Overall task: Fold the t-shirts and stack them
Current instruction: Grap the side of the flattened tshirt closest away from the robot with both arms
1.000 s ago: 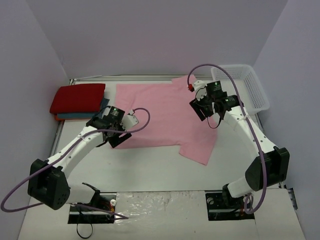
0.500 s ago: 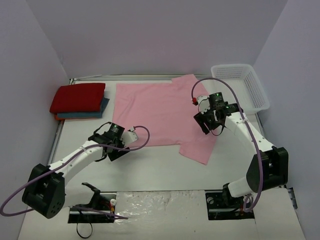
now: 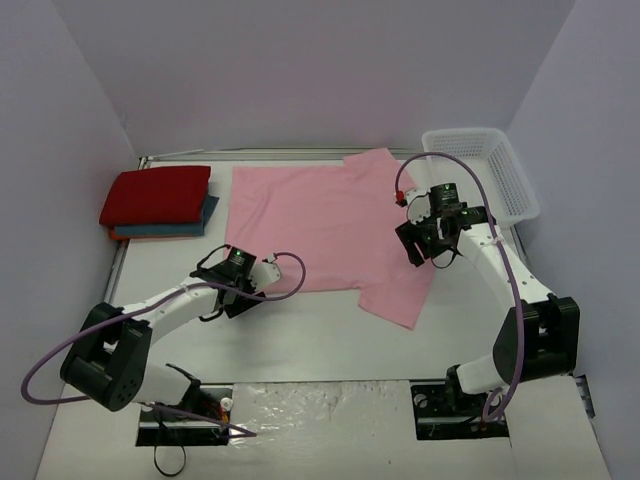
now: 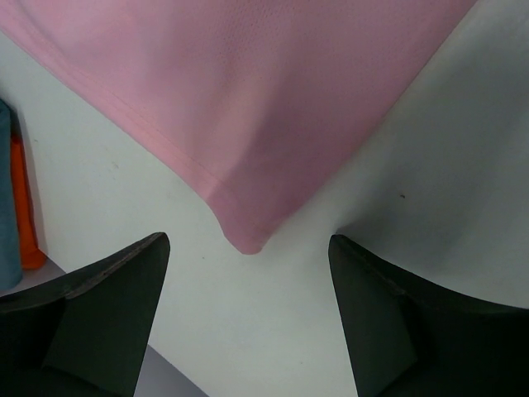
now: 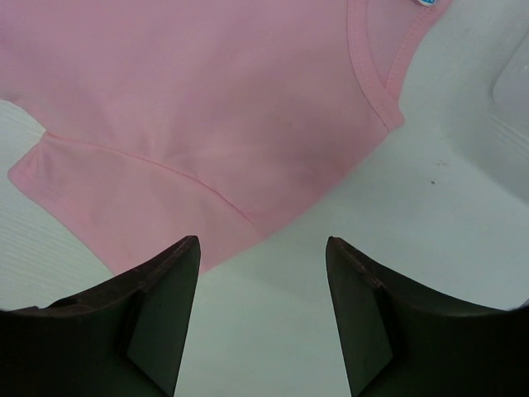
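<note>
Hovering by pink t-shirt [image 3: 310,220] | left fingers [image 4: 99,314] spread, empty | right fingers [image 5: 140,322] spread, empty

The jaws stand wide apart and empty over the white desk [image 4: 248,331]. A hemmed corner of the pink shirt [image 4: 248,99] lies just ahead, midway between them. Beyond the left jaw, edges of a teal shirt [image 4: 7,207] and an orange shirt [image 4: 26,219] show.

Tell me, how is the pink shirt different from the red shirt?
The pink shirt lies spread out flat in the middle of the table; the red shirt is folded into a rectangle at the far left. The pink shirt covers much more room than the red shirt. The pink shirt lies alone, while the red shirt sits on a teal-blue shirt. Both are plain, one-colour cloth.
</note>
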### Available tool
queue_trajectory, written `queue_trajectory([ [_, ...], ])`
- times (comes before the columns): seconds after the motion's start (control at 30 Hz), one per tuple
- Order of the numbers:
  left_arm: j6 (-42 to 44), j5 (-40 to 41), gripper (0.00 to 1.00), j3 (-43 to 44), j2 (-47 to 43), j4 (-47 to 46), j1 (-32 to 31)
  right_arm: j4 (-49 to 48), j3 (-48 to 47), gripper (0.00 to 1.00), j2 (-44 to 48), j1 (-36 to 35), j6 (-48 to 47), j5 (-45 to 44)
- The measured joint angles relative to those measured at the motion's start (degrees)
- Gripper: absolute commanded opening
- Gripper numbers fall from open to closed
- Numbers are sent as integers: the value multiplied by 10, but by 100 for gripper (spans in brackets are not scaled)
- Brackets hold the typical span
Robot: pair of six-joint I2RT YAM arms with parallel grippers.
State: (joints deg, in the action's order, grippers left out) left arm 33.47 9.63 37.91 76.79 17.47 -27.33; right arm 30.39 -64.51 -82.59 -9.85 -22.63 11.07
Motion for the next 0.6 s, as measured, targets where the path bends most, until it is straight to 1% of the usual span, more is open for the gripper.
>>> queue_trajectory([
  [0.07,4,7,77,1,15,-11,0,0,2,59,0,2,1,1],
  [0.1,6,10,75,2,19,-19,0,0,2,59,0,4,1,2],
  [0.3,11,19,58,10,43,-41,-1,0,3,58,0,9,1,3],
  [0.43,16,23,52,11,52,-47,-1,-1,3,58,0,9,1,3],
  [0.5,17,25,45,12,56,-48,-1,-2,3,58,0,10,1,3],
  [0.6,21,29,40,15,65,-48,-1,-2,3,58,0,12,1,3],
])
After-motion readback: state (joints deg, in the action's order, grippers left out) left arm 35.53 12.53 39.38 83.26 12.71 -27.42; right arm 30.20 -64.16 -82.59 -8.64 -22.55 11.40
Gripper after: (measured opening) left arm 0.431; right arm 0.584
